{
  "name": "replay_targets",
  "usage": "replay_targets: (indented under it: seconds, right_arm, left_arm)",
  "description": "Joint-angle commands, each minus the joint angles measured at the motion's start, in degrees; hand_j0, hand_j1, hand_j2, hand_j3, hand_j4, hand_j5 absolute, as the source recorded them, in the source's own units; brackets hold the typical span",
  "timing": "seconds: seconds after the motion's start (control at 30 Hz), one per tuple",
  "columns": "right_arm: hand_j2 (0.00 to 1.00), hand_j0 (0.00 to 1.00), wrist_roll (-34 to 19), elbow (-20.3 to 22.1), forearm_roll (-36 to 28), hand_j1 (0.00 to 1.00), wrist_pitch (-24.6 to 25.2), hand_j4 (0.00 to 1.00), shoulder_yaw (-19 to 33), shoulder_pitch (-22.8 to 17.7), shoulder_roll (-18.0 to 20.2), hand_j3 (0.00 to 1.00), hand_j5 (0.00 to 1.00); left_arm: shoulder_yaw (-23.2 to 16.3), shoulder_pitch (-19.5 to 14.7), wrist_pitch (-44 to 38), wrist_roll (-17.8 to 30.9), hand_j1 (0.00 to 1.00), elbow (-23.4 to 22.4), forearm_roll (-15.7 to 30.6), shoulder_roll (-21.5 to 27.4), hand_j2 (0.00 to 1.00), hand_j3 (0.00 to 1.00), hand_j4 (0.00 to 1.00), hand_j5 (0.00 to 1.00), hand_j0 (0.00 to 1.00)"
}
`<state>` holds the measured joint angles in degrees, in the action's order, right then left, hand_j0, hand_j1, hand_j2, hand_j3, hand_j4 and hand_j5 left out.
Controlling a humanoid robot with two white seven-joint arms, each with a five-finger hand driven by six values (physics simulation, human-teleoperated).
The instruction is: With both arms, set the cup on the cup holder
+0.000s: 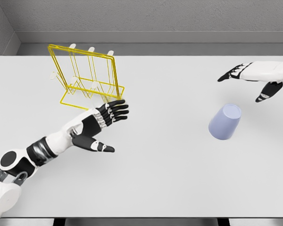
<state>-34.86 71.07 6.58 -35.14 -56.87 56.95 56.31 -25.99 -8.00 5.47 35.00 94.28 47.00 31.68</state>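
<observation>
1. So, the lavender cup [225, 122] stands mouth-down on the white table [170, 179], flat base facing up, tipped a bit toward the camera as we see it. It's over on the right side, at roughly 3 o'clock from the table's middle.

2. We'd guess it's a light, stiff plastic tumbler: smooth tapered walls, probably slippery, not fragile. No handle, so we'd take it around the side wall about halfway up, thumb on one side and fingers opposite. Pinching near the narrow base risks it squirting out.

3. The right hand [254, 77] hovers at about 1 o'clock from the cup, clearly apart from it. Its fingers are spread and relaxed, thumb hanging down toward the cup, holding nothing.

4. The left hand [104, 123] is well apart from the cup, way over at 9 o'clock from it, palm turned sideways, fingers extended and loose, thumb sticking out. Also empty.

5. The yellow wire cup holder [87, 75] stands at about 12 o'clock from the left hand, just behind its fingertips, white-tipped pegs up top. The cup is well apart from it, so we'd say everything's still to do.
</observation>
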Motion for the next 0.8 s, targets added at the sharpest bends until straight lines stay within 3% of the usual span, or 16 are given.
replay_targets:
  seconds: [0.0, 0.1, 0.17, 0.27, 0.4, 0.53, 0.63, 0.77]
  right_arm:
    - [1.00, 1.00, -0.1, 0.5, -0.3, 1.00, 0.1, 1.00, 0.1, 0.0, 0.0, 1.00, 1.00]
    - [1.00, 1.00, -0.1, 1.0, -0.2, 1.00, 0.1, 1.00, -0.2, 0.0, 0.6, 1.00, 1.00]
    - [1.00, 1.00, 0.4, 1.1, -0.2, 1.00, 0.1, 1.00, -1.2, -0.1, 1.5, 1.00, 1.00]
    - [1.00, 1.00, 0.8, 2.1, -0.2, 1.00, 0.1, 1.00, -3.2, -0.1, 2.0, 1.00, 1.00]
    - [1.00, 1.00, 0.8, 8.4, -0.2, 1.00, 0.1, 1.00, -3.2, -0.3, 5.2, 1.00, 1.00]
    - [1.00, 1.00, 0.8, 10.3, -0.2, 1.00, 0.1, 1.00, -3.2, -2.2, 5.8, 1.00, 1.00]
    - [1.00, 1.00, 0.8, 10.5, -0.2, 1.00, 0.1, 1.00, -3.2, -3.1, 5.5, 1.00, 1.00]
    - [1.00, 1.00, 0.8, 11.0, -0.2, 1.00, 0.1, 1.00, -3.2, -3.1, 4.9, 1.00, 1.00]
  left_arm:
    - [-0.5, 0.0, -0.1, 0.0, 1.00, 0.0, 0.2, -0.3, 1.00, 1.00, 1.00, 1.00, 1.00]
    - [-0.5, -0.5, 0.0, 0.0, 1.00, -0.1, -7.5, -1.4, 1.00, 1.00, 1.00, 1.00, 1.00]
    - [-0.4, -0.6, 0.6, 0.0, 1.00, -0.1, -8.4, -1.6, 1.00, 1.00, 1.00, 1.00, 1.00]
    - [-0.5, -0.5, 1.0, 0.0, 1.00, 0.3, -8.3, -1.7, 1.00, 1.00, 1.00, 1.00, 1.00]
    - [-0.6, -0.4, 6.4, 0.0, 1.00, 0.6, -8.4, -2.8, 1.00, 1.00, 1.00, 1.00, 1.00]
    - [-0.6, -0.3, 7.5, 0.0, 1.00, 0.3, -8.2, -3.3, 1.00, 1.00, 1.00, 1.00, 1.00]
    - [-5.0, -0.7, 6.2, -8.5, 1.00, 0.1, -8.5, -3.0, 1.00, 1.00, 1.00, 1.00, 1.00]
    - [-4.7, -0.5, 0.4, -9.0, 1.00, 0.1, -8.5, -2.9, 1.00, 1.00, 1.00, 1.00, 1.00]
